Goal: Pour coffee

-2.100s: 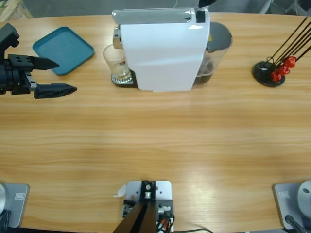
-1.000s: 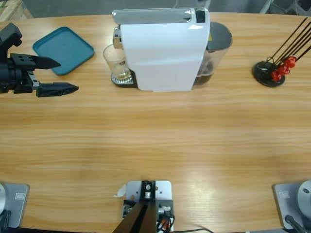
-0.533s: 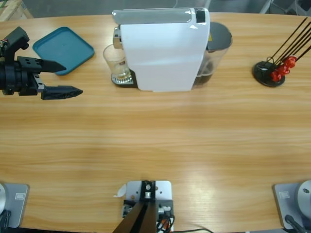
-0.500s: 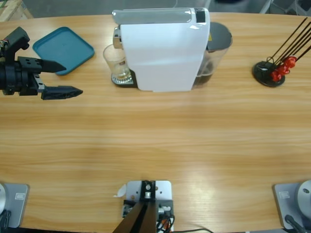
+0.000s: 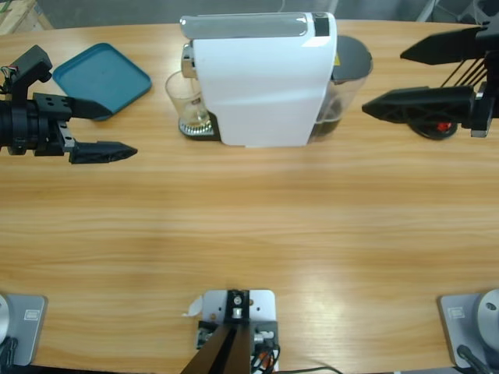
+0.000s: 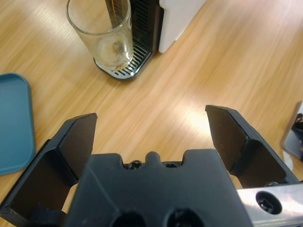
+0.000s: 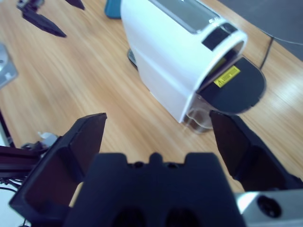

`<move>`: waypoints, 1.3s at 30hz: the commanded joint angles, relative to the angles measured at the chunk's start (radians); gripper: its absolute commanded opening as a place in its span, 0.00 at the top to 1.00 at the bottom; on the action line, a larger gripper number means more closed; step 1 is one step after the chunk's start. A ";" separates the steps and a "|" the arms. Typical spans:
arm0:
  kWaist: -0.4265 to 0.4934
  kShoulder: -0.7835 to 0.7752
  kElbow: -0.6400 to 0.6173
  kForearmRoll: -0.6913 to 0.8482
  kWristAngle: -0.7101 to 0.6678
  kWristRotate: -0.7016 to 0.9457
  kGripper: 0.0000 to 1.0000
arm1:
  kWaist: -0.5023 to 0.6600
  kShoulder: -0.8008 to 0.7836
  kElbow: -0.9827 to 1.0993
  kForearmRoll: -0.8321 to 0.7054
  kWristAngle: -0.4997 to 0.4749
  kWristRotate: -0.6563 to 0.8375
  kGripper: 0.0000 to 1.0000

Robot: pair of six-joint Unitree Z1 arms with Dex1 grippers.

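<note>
A thin dark stream of coffee [image 6: 112, 14] runs down into a clear tumbler [image 6: 102, 33] (upright, nearly empty) standing on the machine's drip grille [image 6: 124, 66].

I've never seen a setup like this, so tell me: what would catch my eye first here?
A big white coffee machine stands at the table's far middle, with a clear glass on its drip tray. Two black grippers point at it with jaws open, the left gripper from the left edge beside a blue tray, the right gripper from the right edge.
</note>
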 commanded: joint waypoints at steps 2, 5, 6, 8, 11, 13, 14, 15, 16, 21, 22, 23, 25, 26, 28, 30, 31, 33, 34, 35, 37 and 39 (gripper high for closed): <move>-0.011 0.027 -0.003 -0.007 -0.016 0.012 0.00 | 0.011 0.015 0.092 -0.011 0.110 -0.034 0.00; -0.012 0.030 0.011 -0.005 -0.024 0.024 0.00 | 0.011 -0.014 0.121 -0.010 0.071 -0.034 0.00; -0.011 0.028 0.015 -0.003 -0.025 0.027 0.00 | 0.011 -0.021 0.125 -0.009 0.060 -0.034 0.00; -0.012 0.027 0.019 0.001 -0.031 0.029 0.00 | 0.011 -0.038 0.130 -0.006 0.046 -0.033 0.00; -0.012 0.021 0.014 0.002 -0.041 0.029 0.00 | 0.011 -0.069 0.140 0.006 0.032 -0.024 0.00; -0.012 0.020 0.012 0.002 -0.042 0.028 0.00 | 0.011 -0.081 0.145 0.014 0.023 -0.016 0.00; -0.012 0.021 0.013 0.002 -0.043 0.028 0.00 | 0.011 -0.086 0.146 0.017 0.021 -0.013 0.00; -0.012 0.024 0.013 0.001 -0.044 0.029 0.00 | 0.011 -0.088 0.146 0.020 0.018 -0.011 0.00; -0.012 0.027 0.013 0.001 -0.044 0.030 0.00 | 0.011 -0.087 0.146 0.021 0.017 -0.011 0.00; -0.011 0.039 0.009 -0.001 -0.048 0.034 0.00 | 0.011 -0.081 0.143 0.022 0.017 -0.011 0.00; -0.011 0.042 0.010 -0.001 -0.047 0.036 0.00 | 0.011 -0.078 0.143 0.022 0.018 -0.011 0.00; -0.011 0.045 0.010 -0.001 -0.047 0.048 0.00 | 0.011 -0.074 0.143 0.021 0.018 -0.011 0.00; -0.011 0.049 0.011 -0.004 -0.043 0.065 0.00 | 0.011 -0.070 0.142 0.019 0.020 -0.011 0.00; -0.011 0.055 0.010 -0.009 -0.041 0.067 0.00 | 0.011 -0.070 0.141 0.019 0.020 -0.011 0.00; -0.011 0.068 0.008 -0.027 -0.034 0.071 0.00 | 0.011 -0.070 0.141 0.020 0.020 -0.011 0.00; -0.011 0.079 0.007 -0.030 -0.034 0.083 0.00 | 0.011 -0.076 0.143 0.024 0.020 -0.011 0.00; -0.011 0.084 0.008 -0.030 -0.034 0.086 0.00 | 0.011 -0.079 0.143 0.026 0.020 -0.011 0.00; -0.011 0.086 0.011 -0.030 -0.031 0.094 0.00 | 0.011 -0.086 0.143 0.034 0.020 -0.010 0.00; -0.011 0.085 0.011 -0.030 -0.030 0.094 0.00 | 0.011 -0.089 0.143 0.037 0.020 -0.009 0.00; -0.011 0.083 0.011 -0.030 -0.029 0.092 0.00 | 0.011 -0.092 0.143 0.040 0.020 -0.009 0.00; -0.012 0.076 0.011 -0.029 -0.028 0.096 0.00 | 0.011 -0.095 0.142 0.047 0.020 -0.009 0.00; -0.012 0.061 0.011 -0.029 -0.029 0.102 0.00 | 0.011 -0.097 0.142 0.051 0.021 -0.009 0.00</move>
